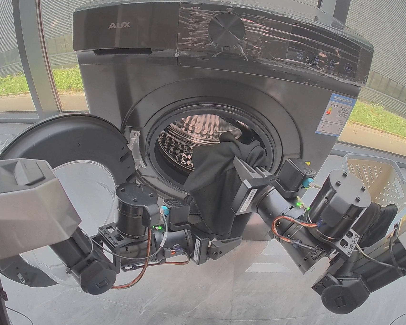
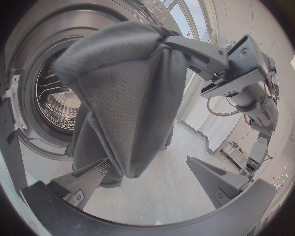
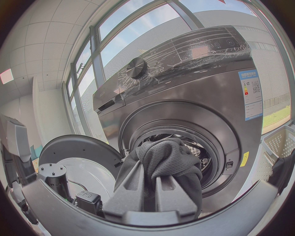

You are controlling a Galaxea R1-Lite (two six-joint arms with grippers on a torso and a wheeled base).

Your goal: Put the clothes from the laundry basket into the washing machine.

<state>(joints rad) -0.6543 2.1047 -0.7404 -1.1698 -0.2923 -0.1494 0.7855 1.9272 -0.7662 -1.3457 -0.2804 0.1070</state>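
Note:
The dark grey washing machine (image 1: 121, 77) stands with its door (image 1: 66, 144) swung open to the left. A black mesh garment (image 1: 213, 181) hangs in front of the drum opening (image 1: 186, 137), its top edge just inside the rim. My right gripper (image 1: 237, 165) is shut on the garment's upper right part; the same grip shows in the right wrist view (image 3: 150, 181) on the bunched cloth (image 3: 169, 159). My left gripper (image 2: 147, 167) stands open below, and the garment's (image 2: 123, 92) lower end drapes by one finger (image 2: 89, 178). In the head view the left gripper (image 1: 221, 244) sits under the hanging cloth.
A white laundry basket (image 1: 379, 176) stands right of the machine, with another dark garment (image 1: 381, 217) hanging over its front edge. Glossy grey floor lies free below the arms. Windows run behind the machine.

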